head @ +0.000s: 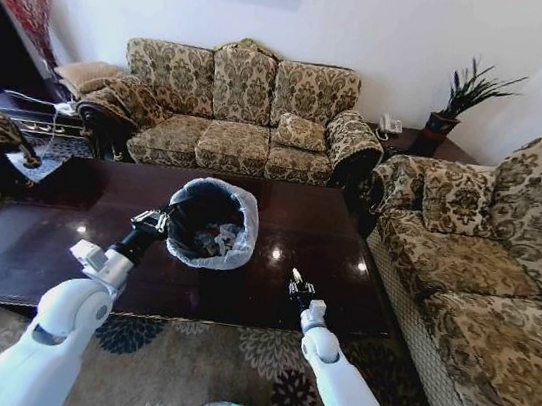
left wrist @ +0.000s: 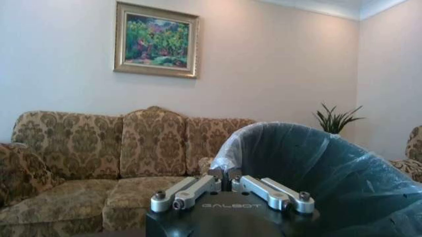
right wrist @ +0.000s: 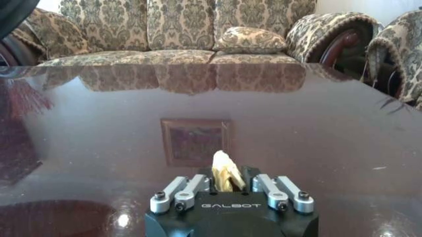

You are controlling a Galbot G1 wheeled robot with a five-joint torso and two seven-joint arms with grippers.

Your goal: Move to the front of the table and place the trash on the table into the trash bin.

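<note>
So the left gripper [head: 160, 220] is pinching the trash bin's [head: 240, 242] bag rim, tipping it above the table [head: 347, 234], while the right gripper [right wrist: 228, 174] is closing on a paper scrap [right wrist: 226, 170].

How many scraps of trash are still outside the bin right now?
1: a pale scrap between the right claw's closing fingers at the table. The left claw grips the bin rim; the bin may hide others behind it.

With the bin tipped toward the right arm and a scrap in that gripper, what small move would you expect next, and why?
Probably the right gripper closes on its pale scrap and lifts it. The left gripper pinches the bin's lined rim, tilting it open above the table, and the scrap sits short of the opening.
</note>
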